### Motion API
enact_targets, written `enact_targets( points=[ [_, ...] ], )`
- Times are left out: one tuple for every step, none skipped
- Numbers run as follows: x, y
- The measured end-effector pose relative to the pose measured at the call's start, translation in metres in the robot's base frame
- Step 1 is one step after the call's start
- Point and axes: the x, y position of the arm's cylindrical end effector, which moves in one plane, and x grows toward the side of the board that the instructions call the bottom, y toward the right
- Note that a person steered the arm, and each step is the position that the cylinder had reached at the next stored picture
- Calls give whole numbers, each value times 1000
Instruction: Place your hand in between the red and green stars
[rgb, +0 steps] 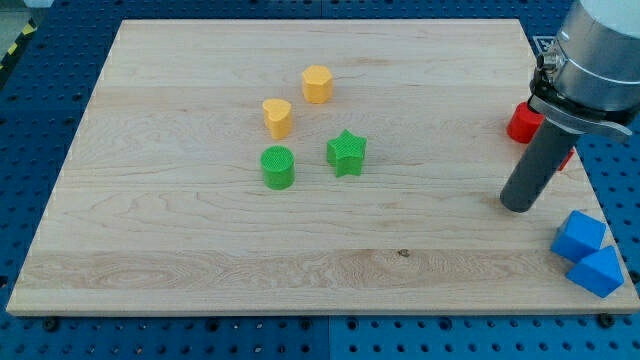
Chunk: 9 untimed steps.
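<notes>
No jaws here, just a rod holding nothing. My tip sits just below the red block, half hidden by the arm. Green star is well off to its left. Swinging in carelessly could clip red off the board.

Robotics lab bench — not home, not shop. Pale wooden board lies on blue perforated base plate, regular hole grid showing past all board edges. Grey industrial arm enters at bench's top right corner, carrying dark rod. Small moulded test blocks only — green star near board centre, blue blocks on board near bottom right corner. Yellow-black hazard tape at top left corner.
</notes>
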Motion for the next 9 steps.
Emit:
enact_targets(
  points=[
    [0,0],
    [-7,-6],
    [-18,-10],
    [-21,-10],
    [-21,-23],
    [-21,-27],
    [-21,-27],
    [-23,-29],
    [-25,-40]
  ],
)
